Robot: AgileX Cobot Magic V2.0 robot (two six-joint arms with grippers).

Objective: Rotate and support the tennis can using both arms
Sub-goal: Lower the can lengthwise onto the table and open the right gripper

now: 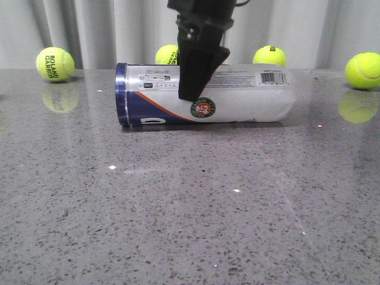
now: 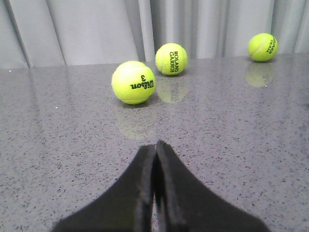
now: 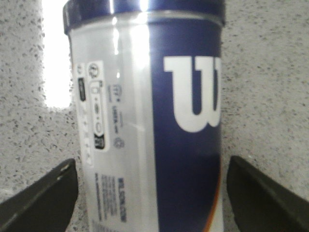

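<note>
The tennis can lies on its side on the grey table, its navy cap end to the left and its barcode end to the right. My right gripper comes down from above over the can's middle-left part. One black finger is in front of the can and the other is hidden behind it. In the right wrist view the can fills the space between the two fingers, with a thin gap at each side, so the right gripper is open around it. My left gripper is shut and empty, low over bare table, out of the front view.
Several yellow-green tennis balls lie along the back by the curtain, among them one at the far left, one behind the can and one at the far right. A Wilson ball lies just ahead of the left gripper.
</note>
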